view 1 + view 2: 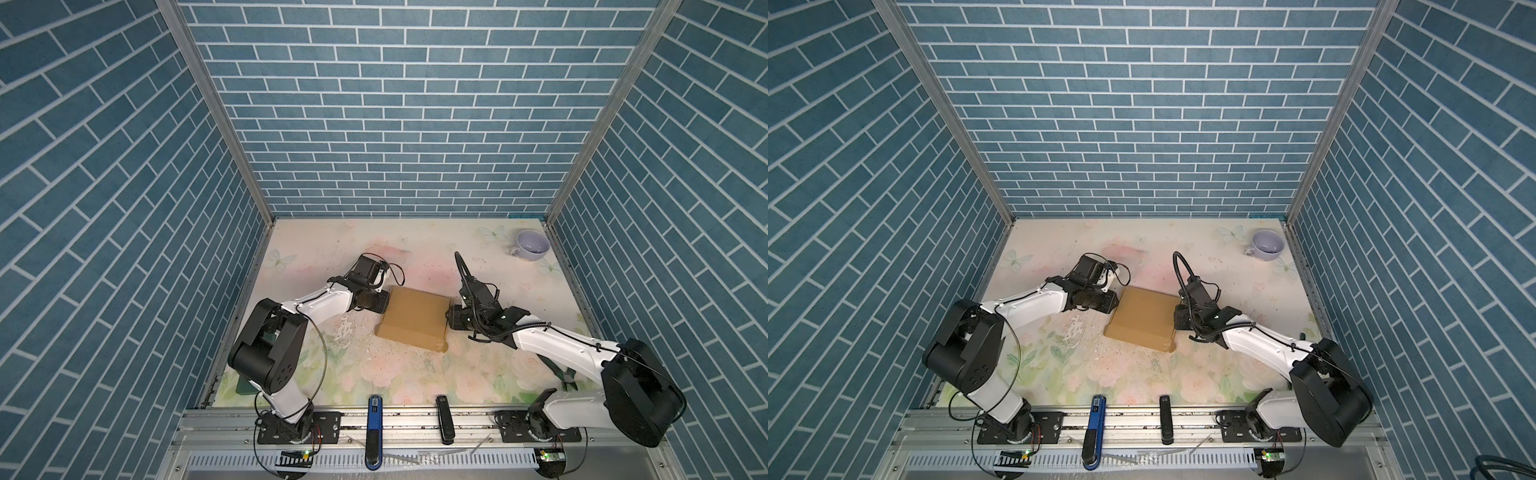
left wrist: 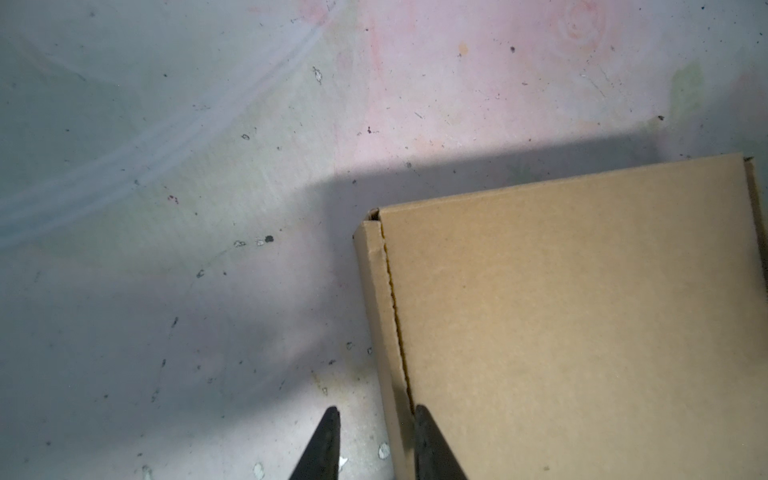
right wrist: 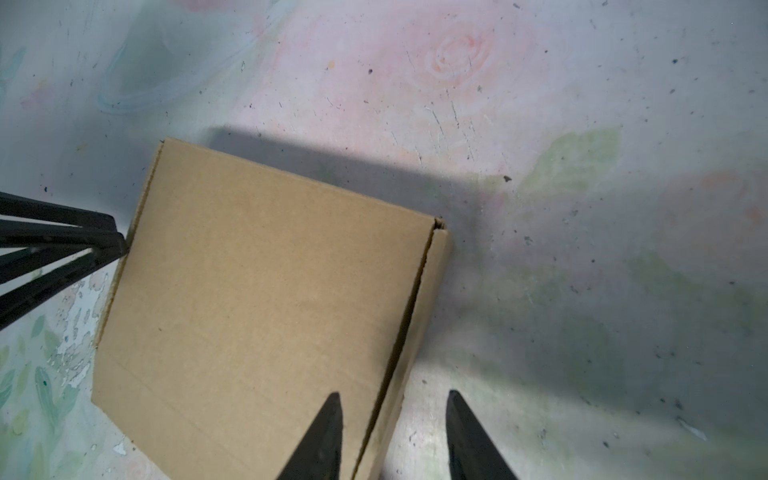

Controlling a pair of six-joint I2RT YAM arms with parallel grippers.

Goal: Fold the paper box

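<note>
Down at the left gripper [image 2: 376, 409], the jaws stand a modest way apart and straddle one side wall of the paper box [image 2: 582, 311]. One fingertip [image 2: 428, 440] sits over the lid's edge right at the seam. The other hangs out over the table [image 2: 166, 291], with a strip of bare surface showing between it and the wall. Nothing is pinched there.

Across at the right gripper [image 3: 393, 394] it's the mirror picture. The jaws are parted somewhat wider, one tip above the lid and one out over the table, with the opposite side wall running between them and a gap on both sides. No grip here either. From this wrist camera the left gripper's black fingers [image 3: 62, 249] show against the box's far side.

In both top views the two grippers flank the box [image 1: 415, 322] [image 1: 1144, 320], one on each side. It lies around the middle of the floral table, closed up and shallow, lid down flat, turned slightly askew. A small tab [image 1: 444, 347] pokes out at its near right corner.

Further out, a lilac cup [image 1: 533, 245] stands in the far right corner, well apart from the action. A blue-handled tool [image 1: 375, 428] lies across the front rail.
</note>
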